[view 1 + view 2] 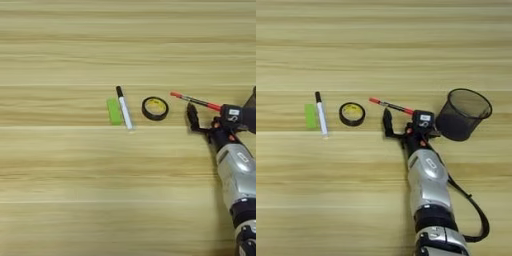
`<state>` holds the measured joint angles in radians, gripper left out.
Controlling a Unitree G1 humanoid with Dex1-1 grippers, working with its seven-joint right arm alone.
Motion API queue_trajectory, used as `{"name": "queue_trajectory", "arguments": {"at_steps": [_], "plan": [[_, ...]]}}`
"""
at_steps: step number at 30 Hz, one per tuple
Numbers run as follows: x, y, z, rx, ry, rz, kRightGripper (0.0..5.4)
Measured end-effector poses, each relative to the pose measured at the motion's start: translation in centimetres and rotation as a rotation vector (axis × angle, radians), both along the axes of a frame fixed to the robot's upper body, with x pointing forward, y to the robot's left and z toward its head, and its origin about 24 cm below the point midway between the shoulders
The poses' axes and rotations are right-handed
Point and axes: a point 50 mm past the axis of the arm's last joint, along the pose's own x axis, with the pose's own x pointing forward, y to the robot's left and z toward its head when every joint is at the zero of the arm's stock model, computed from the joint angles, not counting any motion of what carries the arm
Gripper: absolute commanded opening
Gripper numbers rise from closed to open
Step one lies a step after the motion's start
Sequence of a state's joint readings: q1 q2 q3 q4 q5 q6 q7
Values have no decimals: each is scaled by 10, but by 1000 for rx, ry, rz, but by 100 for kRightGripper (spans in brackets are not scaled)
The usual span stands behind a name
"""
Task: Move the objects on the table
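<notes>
Presently on the light wooden desk [381, 45], left to right: green block [310, 115]; white black-capped marker [321, 113], touching or just beside it; black tape roll with yellow core [352, 113], lying flat; thin red-capped pen [390, 105]; black mesh pen cup [463, 114], upright, mouth up. Right pincer [402, 123] at the pen's right end, one black finger [387, 123] below the pen; it does not clamp the pen. Silver forearm [427, 182] enters from below.
</notes>
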<state>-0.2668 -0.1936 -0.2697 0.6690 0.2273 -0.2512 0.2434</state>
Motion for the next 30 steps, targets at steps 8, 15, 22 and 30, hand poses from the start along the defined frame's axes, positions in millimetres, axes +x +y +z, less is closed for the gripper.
{"name": "queue_trajectory", "arguments": {"at_steps": [8,15,22,30], "plan": [[1,-1,1,31,6,9,535],[3,16,3,130,30,164,535],[1,23,6,180,40,238,535],[4,22,6,174,36,216,535]]}}
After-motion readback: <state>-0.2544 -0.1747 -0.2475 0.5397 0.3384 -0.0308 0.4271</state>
